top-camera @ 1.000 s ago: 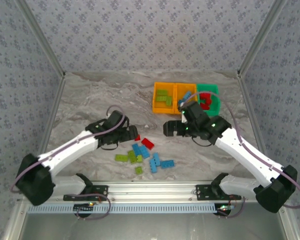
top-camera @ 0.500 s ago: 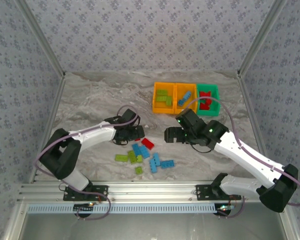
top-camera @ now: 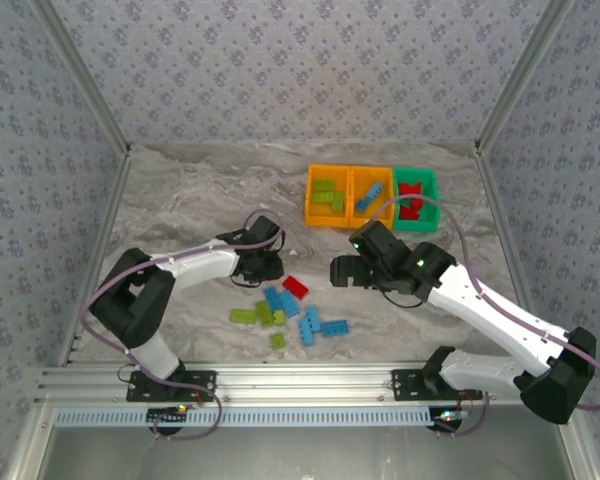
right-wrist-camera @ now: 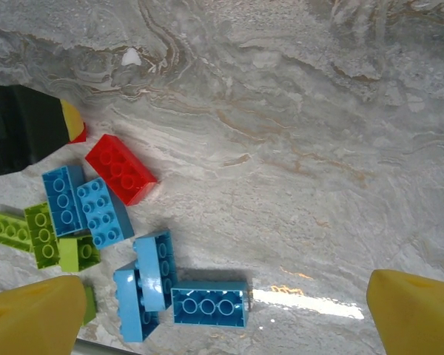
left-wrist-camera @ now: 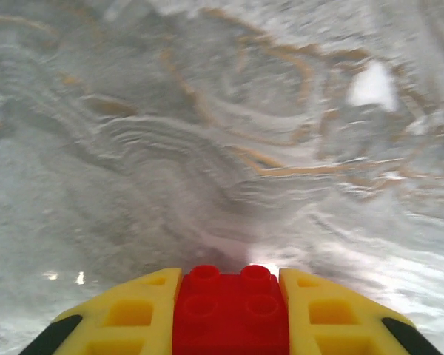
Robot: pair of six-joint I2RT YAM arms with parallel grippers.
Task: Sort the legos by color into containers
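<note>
Your left jaws, low over the marbled worktop (top-camera: 200,200) left of centre, are closed on a red lego (left-wrist-camera: 231,314). The left wrist view has it pinched studs-up between two yellow fingers (left-wrist-camera: 133,318).

Just right of them lies the loose heap of legos (top-camera: 285,310). A red oblong brick (right-wrist-camera: 120,168) sits at its far edge, nearest the left jaws. Beside it are two light blue bricks (right-wrist-camera: 89,207), touching side by side, with lime green pieces (right-wrist-camera: 43,235) on the heap's left side. Nearer the arm bases three more light blue bricks (right-wrist-camera: 155,270) crowd together, one of them oblong (right-wrist-camera: 209,307) and lying flat.

Your right jaws hang over the worktop right of the heap, spread wide and holding nothing. The right wrist view has a yellow finger (right-wrist-camera: 37,314) at each lower corner.

At the far right stand three containers in a touching row: an orange bin (top-camera: 310,195) with green legos, a second orange bin (top-camera: 372,171) with blue ones, and a green bin (top-camera: 416,172) with red ones.
</note>
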